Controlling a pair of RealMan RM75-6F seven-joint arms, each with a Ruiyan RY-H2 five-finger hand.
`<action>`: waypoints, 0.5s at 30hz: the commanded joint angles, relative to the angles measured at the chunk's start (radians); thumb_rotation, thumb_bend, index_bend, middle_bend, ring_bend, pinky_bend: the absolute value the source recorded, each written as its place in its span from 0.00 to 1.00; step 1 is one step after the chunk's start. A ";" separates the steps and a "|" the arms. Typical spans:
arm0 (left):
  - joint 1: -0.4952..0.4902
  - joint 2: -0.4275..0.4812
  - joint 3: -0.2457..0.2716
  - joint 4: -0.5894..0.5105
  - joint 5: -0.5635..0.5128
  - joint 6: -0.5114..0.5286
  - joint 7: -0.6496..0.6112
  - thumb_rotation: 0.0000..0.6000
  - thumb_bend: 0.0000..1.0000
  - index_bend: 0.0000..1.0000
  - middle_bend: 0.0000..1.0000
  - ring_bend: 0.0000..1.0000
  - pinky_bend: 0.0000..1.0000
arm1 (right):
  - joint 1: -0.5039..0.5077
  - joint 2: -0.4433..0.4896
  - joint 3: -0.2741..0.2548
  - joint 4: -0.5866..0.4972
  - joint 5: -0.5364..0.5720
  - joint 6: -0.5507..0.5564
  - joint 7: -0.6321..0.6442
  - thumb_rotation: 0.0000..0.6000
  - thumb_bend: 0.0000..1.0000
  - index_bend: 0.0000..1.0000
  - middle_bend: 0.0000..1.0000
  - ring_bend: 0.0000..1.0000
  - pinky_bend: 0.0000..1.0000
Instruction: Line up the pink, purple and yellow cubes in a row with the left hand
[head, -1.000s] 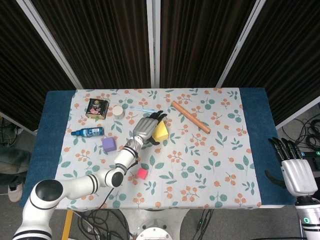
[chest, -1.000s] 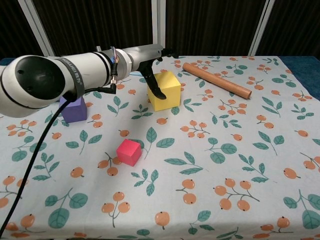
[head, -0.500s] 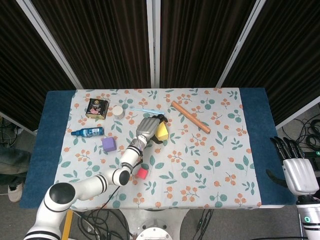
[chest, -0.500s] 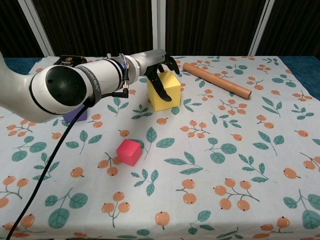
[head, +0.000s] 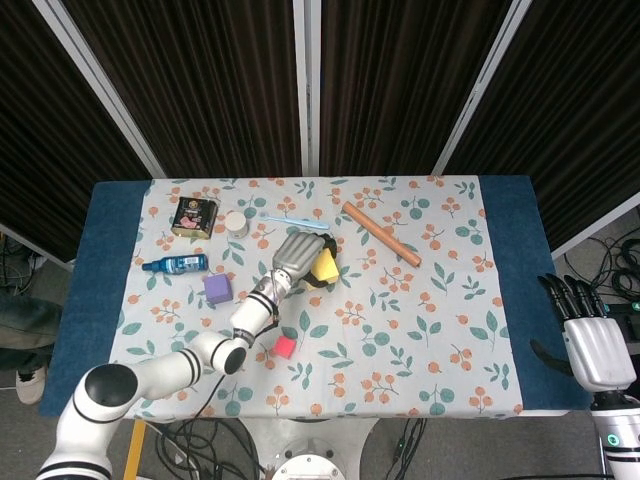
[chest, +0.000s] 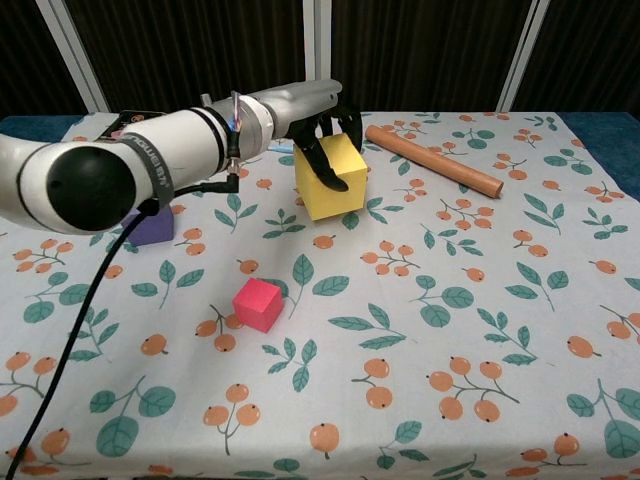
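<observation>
Left hand (chest: 318, 118) gripping the yellow cube (chest: 330, 183) from above, pink cube (chest: 258, 303) lying nearer — right hand (head: 592, 340) idling open, fingers apart.

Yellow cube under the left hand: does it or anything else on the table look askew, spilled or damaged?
The yellow cube looks tipped, one bottom edge seemingly off the cloth, with the left hand draped over its top. The pink cube and purple cube sit flat. Nothing looks spilled or damaged.
</observation>
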 joint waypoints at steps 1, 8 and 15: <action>0.036 0.102 0.073 -0.108 0.146 0.027 -0.086 1.00 0.23 0.51 0.50 0.49 0.51 | -0.004 -0.001 -0.003 -0.001 -0.004 0.005 0.000 1.00 0.16 0.00 0.04 0.00 0.07; 0.044 0.204 0.164 -0.200 0.304 0.023 -0.168 1.00 0.22 0.50 0.48 0.47 0.48 | -0.017 -0.004 -0.009 -0.005 -0.011 0.022 0.000 1.00 0.16 0.00 0.04 0.00 0.07; 0.046 0.205 0.181 -0.159 0.317 -0.009 -0.237 1.00 0.22 0.50 0.48 0.47 0.48 | -0.023 -0.005 -0.012 -0.013 -0.013 0.029 -0.011 1.00 0.16 0.00 0.04 0.00 0.07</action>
